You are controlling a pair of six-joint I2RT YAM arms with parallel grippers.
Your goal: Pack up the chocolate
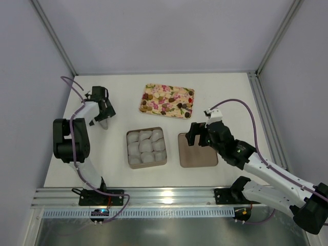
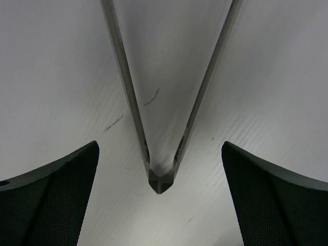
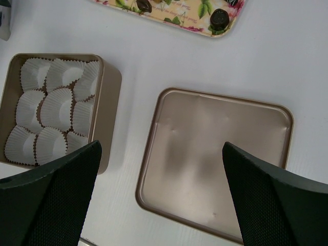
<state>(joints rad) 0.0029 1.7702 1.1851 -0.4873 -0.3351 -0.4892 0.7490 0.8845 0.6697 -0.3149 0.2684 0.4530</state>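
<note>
The chocolate (image 1: 148, 108), small tan and dark pieces, lies scattered on the floral tray (image 1: 164, 114) at the back centre. Two dark pieces (image 3: 219, 18) show at the tray's edge in the right wrist view. The square brown box (image 1: 128, 151) holds several white paper cups (image 1: 146, 146) with nothing in them; it also shows in the right wrist view (image 3: 108, 97). My right gripper (image 1: 197, 138) is open and empty above the box lid (image 3: 215, 159). My left gripper (image 1: 105, 119) is open and empty at the far left, and in its wrist view (image 2: 160, 154) it faces a grey V-shaped piece.
The lid (image 1: 197, 154) lies upside down to the right of the box. Metal frame posts (image 2: 161, 179) and grey walls bound the table at the back and sides. A rail runs along the near edge (image 1: 169, 197).
</note>
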